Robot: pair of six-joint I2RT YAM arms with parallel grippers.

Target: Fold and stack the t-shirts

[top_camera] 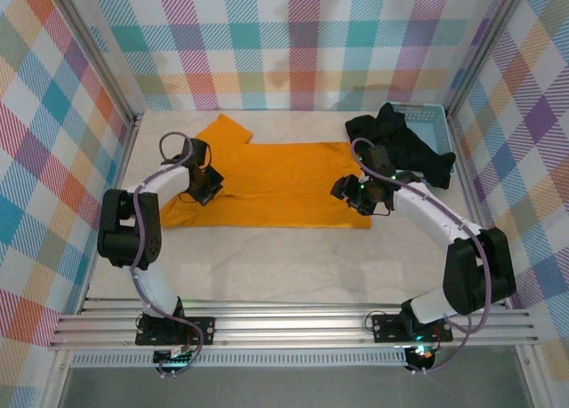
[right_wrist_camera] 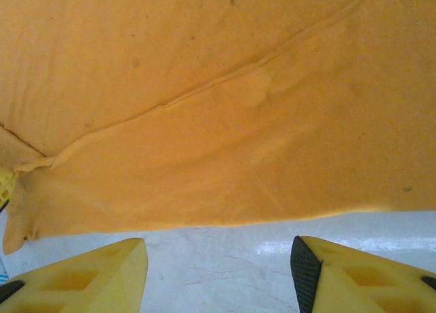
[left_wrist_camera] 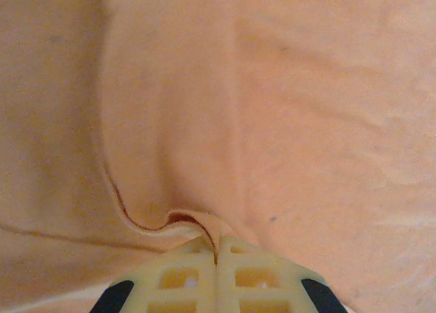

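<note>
Sideways, orange t-shirt (top_camera: 276, 181), sleeve end leftward.

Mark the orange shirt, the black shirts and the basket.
orange shirt (top_camera: 284, 181): top view, middle of its spread-out body.
black shirts (top_camera: 409, 146): top view, centre of the heap.
basket (top_camera: 425, 111): top view, its far rim.

1. The orange shirt (top_camera: 276, 181) lies spread flat across mid-frame, with one sleeve reaching toward the upper left.
2. The black shirts (top_camera: 404, 141) sit in a crumpled heap at upper right.
</note>
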